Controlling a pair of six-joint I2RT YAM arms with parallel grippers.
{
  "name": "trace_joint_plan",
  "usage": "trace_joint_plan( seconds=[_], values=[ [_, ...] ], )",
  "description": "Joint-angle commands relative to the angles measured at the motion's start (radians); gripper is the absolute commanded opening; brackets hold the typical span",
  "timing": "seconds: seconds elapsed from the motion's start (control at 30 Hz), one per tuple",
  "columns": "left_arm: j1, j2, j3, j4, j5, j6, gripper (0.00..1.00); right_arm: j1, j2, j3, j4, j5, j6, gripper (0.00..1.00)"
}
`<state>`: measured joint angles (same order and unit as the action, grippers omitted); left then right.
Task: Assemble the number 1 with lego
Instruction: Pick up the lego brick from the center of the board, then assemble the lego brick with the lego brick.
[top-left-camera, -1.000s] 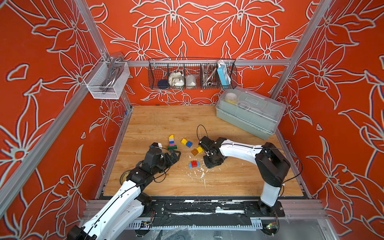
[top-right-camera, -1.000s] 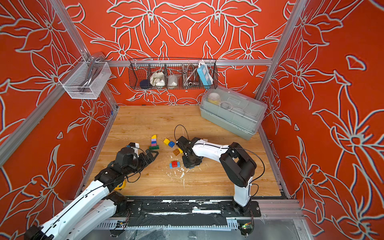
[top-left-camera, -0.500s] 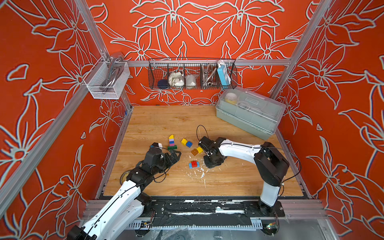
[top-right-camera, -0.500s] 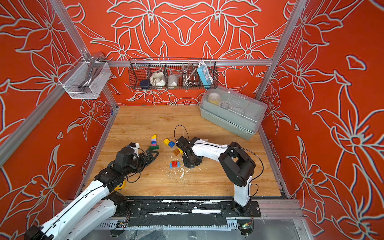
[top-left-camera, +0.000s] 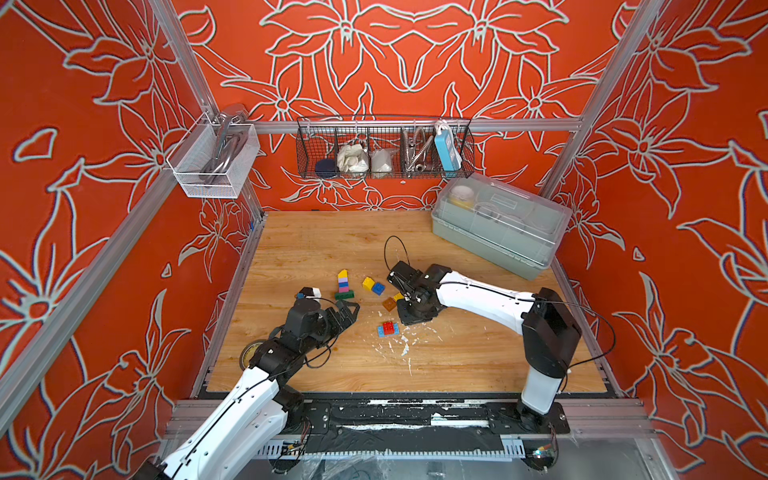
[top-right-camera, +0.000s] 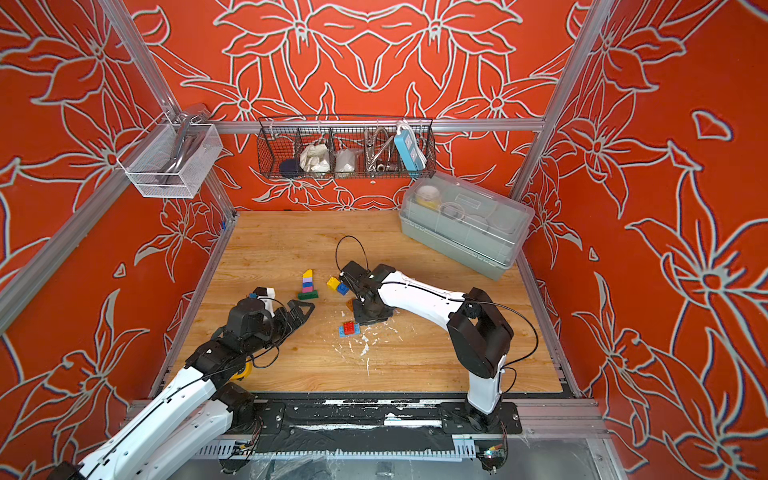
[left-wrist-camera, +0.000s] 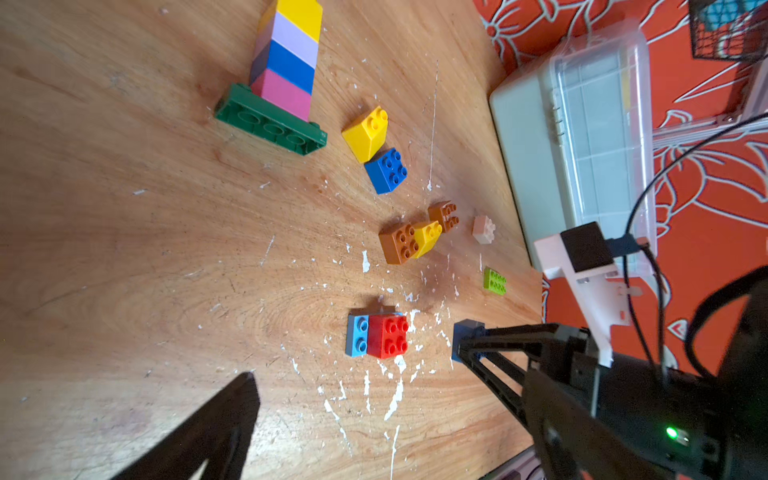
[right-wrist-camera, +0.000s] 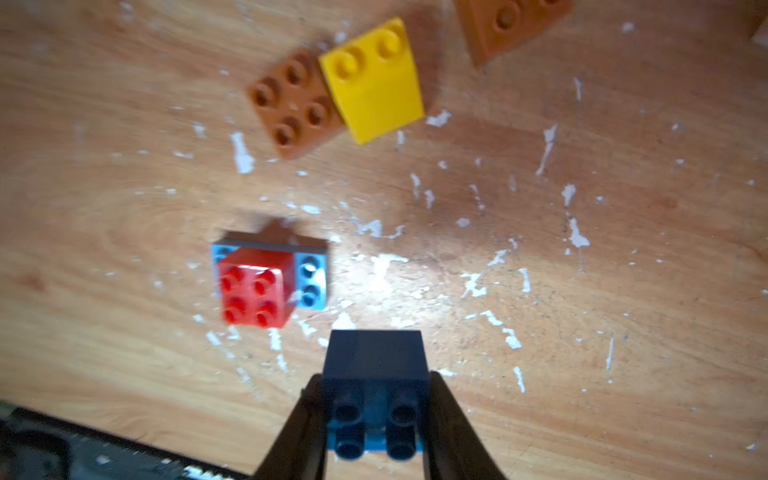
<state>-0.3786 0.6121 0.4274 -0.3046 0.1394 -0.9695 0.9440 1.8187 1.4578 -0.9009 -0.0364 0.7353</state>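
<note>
My right gripper (right-wrist-camera: 376, 409) is shut on a dark blue lego brick (right-wrist-camera: 376, 361), low over the wood just beside a red brick on a light blue plate (right-wrist-camera: 255, 286). The left wrist view shows the same held brick (left-wrist-camera: 467, 334). In both top views the right gripper (top-left-camera: 411, 318) (top-right-camera: 370, 318) hides it. A stack of yellow, lilac, blue and pink bricks on a dark green plate (top-left-camera: 343, 284) (left-wrist-camera: 286, 62) lies on its side. My left gripper (top-left-camera: 343, 313) is open and holds nothing, nearer than that stack; both fingers show.
Loose bricks lie around: yellow (left-wrist-camera: 368, 133), blue (left-wrist-camera: 386, 170), brown with yellow (left-wrist-camera: 409, 243), another brown (left-wrist-camera: 444, 214), pale pink (left-wrist-camera: 483, 229), lime (left-wrist-camera: 494, 281). White flecks (top-left-camera: 403, 345) litter the wood. A lidded plastic box (top-left-camera: 498, 224) stands back right; a tape roll (top-left-camera: 249, 357) lies front left.
The right arm has risen and shifted a few centimetres. The left arm and the bricks on the table are where they were.
</note>
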Motion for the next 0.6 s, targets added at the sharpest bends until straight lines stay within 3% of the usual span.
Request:
trace_joint_plan(
  seconds=[0.0, 0.13, 0.3, 0.57],
  values=[
    [0.005, -0.092, -0.039, -0.026, -0.069, -0.021, 0.99, 0.045, 0.049, 0.093, -0.094, 0.056, 0.044, 0.14],
    [0.008, -0.177, -0.059, -0.058, -0.097, -0.035, 0.99, 0.08, 0.111, 0.194, -0.145, 0.065, 0.058, 0.14],
    [0.013, -0.174, -0.056, -0.056, -0.084, -0.034, 0.99, 0.109, 0.199, 0.293, -0.219, 0.057, 0.067, 0.13],
    [0.027, -0.18, -0.058, -0.061, -0.066, -0.032, 0.99, 0.111, 0.253, 0.283, -0.194, 0.041, 0.094, 0.13]
  ],
)
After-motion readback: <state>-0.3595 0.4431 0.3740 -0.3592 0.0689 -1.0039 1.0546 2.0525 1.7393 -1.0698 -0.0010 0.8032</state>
